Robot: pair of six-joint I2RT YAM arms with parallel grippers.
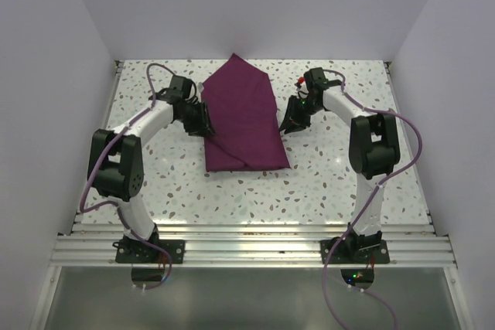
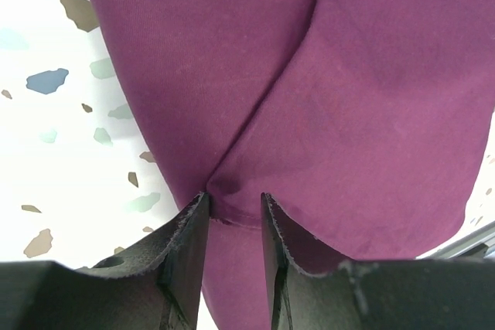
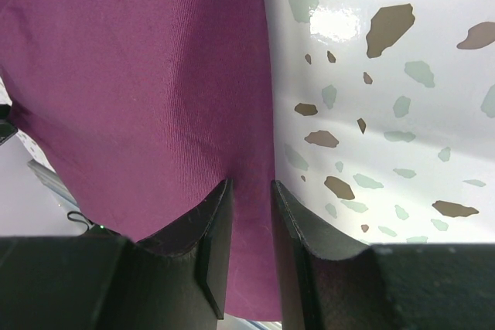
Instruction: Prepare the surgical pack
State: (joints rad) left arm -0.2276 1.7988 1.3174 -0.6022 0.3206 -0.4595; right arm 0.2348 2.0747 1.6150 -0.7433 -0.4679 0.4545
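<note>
Arms bent inward; left gripper [image 1: 205, 123], right gripper [image 1: 288, 123] part open at purple cloth [image 1: 244, 110] edges

The purple cloth [image 1: 244, 121] covers anything under it on the tabletop [image 1: 340, 183]; both wrist views crop it. From above, the left gripper [image 1: 205, 124] and right gripper [image 1: 291, 123] seem too small to read their grip.

The overhead view is bright and evenly lit from above, with soft shadows beside the cloth [image 1: 244, 117] and the 2 arms [image 1: 124, 164]. In the right wrist view 1 white glare patch sits on the glossy table [image 3: 336, 25]. The left wrist view washes the table nearly white. The dark fingers [image 2: 178, 268] look soft and underexposed.
</note>
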